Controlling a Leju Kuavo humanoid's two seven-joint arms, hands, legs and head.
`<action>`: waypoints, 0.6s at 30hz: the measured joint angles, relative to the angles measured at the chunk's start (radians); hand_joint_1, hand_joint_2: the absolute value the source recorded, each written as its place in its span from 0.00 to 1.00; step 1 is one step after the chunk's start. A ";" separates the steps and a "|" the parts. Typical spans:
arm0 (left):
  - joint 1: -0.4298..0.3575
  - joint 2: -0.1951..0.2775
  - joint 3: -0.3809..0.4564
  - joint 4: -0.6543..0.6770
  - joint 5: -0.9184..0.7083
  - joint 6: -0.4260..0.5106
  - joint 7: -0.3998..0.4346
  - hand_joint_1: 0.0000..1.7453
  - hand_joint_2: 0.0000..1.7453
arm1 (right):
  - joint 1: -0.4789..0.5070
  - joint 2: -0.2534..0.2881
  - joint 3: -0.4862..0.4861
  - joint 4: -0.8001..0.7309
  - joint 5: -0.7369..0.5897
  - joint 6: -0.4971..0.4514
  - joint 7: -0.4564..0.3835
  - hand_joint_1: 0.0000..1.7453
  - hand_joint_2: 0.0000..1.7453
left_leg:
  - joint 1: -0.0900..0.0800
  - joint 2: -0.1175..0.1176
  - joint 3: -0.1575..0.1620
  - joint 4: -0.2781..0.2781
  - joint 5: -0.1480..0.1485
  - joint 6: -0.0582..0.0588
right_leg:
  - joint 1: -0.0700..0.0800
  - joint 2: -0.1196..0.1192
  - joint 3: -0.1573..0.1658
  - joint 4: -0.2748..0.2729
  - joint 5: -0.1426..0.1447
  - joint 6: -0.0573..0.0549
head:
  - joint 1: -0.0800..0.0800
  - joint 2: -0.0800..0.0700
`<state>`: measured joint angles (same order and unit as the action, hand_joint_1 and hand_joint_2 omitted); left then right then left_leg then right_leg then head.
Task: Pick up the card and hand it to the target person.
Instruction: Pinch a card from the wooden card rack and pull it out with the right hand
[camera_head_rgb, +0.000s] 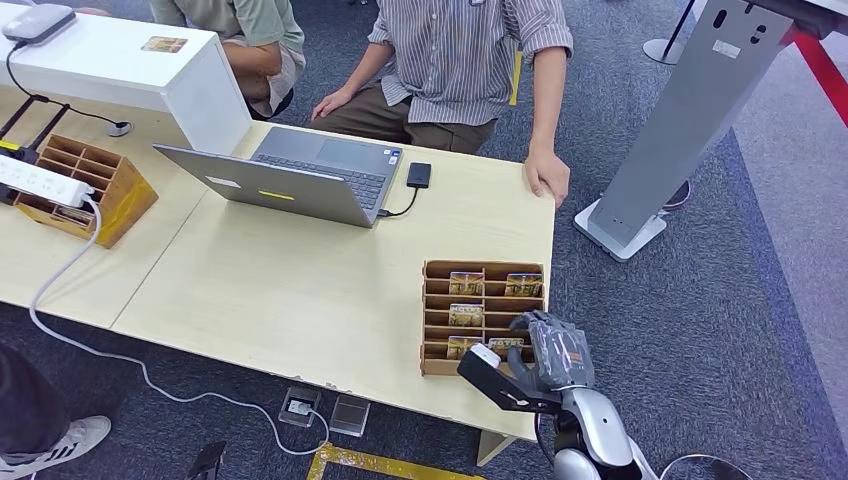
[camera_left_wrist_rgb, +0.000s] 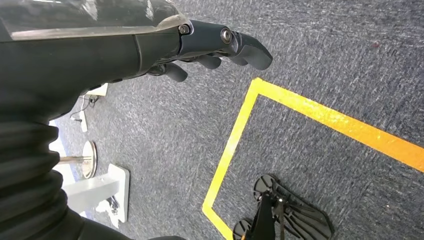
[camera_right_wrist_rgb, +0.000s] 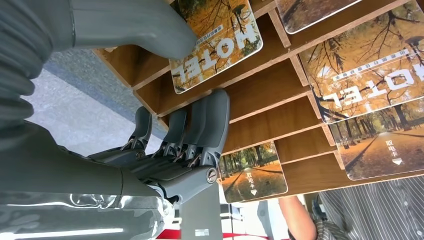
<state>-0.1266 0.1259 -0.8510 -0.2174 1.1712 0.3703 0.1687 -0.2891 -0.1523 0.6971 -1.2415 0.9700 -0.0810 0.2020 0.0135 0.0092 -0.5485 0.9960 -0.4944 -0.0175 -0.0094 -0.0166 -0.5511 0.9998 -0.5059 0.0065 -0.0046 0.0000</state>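
Observation:
A wooden card rack (camera_head_rgb: 433, 300) stands at the table's near right corner with several autumn-printed hotel cards (camera_head_rgb: 466, 283) in its slots. My right hand (camera_head_rgb: 550, 350) is at the rack's near right side. In the right wrist view its thumb (camera_right_wrist_rgb: 135, 22) lies on one hotel card (camera_right_wrist_rgb: 215, 42), which still sits in its slot. The right hand (camera_right_wrist_rgb: 165, 125) has its fingers (camera_right_wrist_rgb: 200, 125) stretched against a wooden divider (camera_right_wrist_rgb: 260, 75) beside that card. My left hand (camera_left_wrist_rgb: 210, 47) hangs over the carpet with loosely curved fingers, holding nothing. A person in a striped shirt (camera_head_rgb: 460, 50) sits across the table, one hand (camera_head_rgb: 548, 175) on its far right corner.
An open laptop (camera_head_rgb: 300, 175) with a black drive (camera_head_rgb: 419, 174) sits mid-table. A second wooden rack (camera_head_rgb: 90, 185), a power strip (camera_head_rgb: 40, 182) and a white box (camera_head_rgb: 130, 65) are at the left. Another person (camera_head_rgb: 250, 30) sits behind. A grey stand (camera_head_rgb: 690, 110) rises at the right.

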 joint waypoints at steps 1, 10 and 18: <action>0.000 -0.001 0.002 0.000 0.001 0.001 0.000 0.00 1.00 | -0.002 0.001 0.000 0.001 0.000 0.000 -0.002 0.55 1.00 | 0.000 0.000 0.000 0.000 0.000 0.000 | 0.000 0.000 0.000 0.000 0.000 0.000 | 0.000 0.000; 0.000 -0.009 0.008 0.000 0.006 0.016 0.000 0.00 1.00 | -0.008 0.004 0.001 0.003 0.001 -0.024 -0.021 1.00 1.00 | 0.000 0.000 0.000 0.000 0.000 0.000 | 0.000 0.000 0.000 0.000 0.000 0.000 | 0.000 0.000; 0.000 -0.019 0.009 0.000 0.009 0.021 -0.007 0.00 1.00 | -0.029 0.003 -0.001 0.008 0.039 -0.108 -0.008 1.00 1.00 | 0.000 0.000 0.000 0.000 0.000 0.000 | 0.000 0.000 0.000 0.000 0.000 0.000 | 0.000 0.000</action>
<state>-0.1261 0.1070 -0.8423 -0.2174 1.1805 0.3913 0.1621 -0.3186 -0.1490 0.6960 -1.2330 1.0090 -0.1890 0.1940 0.0135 0.0094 -0.5484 0.9962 -0.4944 -0.0175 -0.0095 -0.0165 -0.5511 0.9998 -0.5059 0.0066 -0.0044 0.0000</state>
